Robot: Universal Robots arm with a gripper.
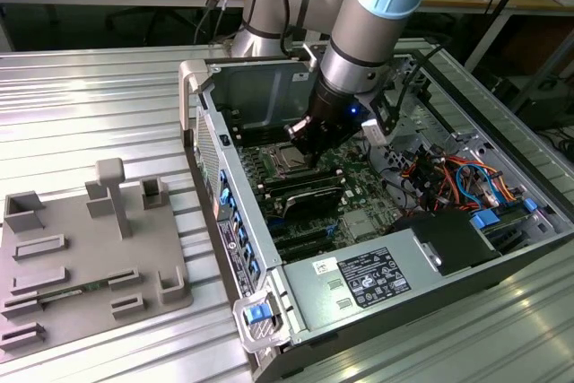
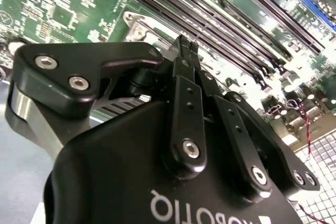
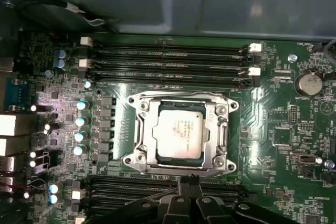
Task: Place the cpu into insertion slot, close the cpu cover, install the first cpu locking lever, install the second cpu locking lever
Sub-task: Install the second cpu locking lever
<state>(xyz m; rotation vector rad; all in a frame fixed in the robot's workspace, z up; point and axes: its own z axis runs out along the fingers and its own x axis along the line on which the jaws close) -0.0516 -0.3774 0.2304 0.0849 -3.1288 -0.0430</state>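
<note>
A: Where is the cpu (image 3: 178,133)?

B: Seated in the insertion slot (image 3: 137,157), lying flat with its silvery-tan metal face up. It is a small square, set square to the socket's edges.

A: And the slot itself?

B: A square socket with a silvery metal rim and a screw at each corner, mounted on the green motherboard (image 3: 273,129). The chip hides its dark centre.

A: What about the cpu cover (image 3: 148,129)?

B: It is down. The thin silvery frame plate lies flat over the socket, and the chip's face shows through its window cut-out. In the exterior view the chip (image 1: 289,164) shows as a pale square.

A: Are the levers latched?

B: I cannot tell.
</note>
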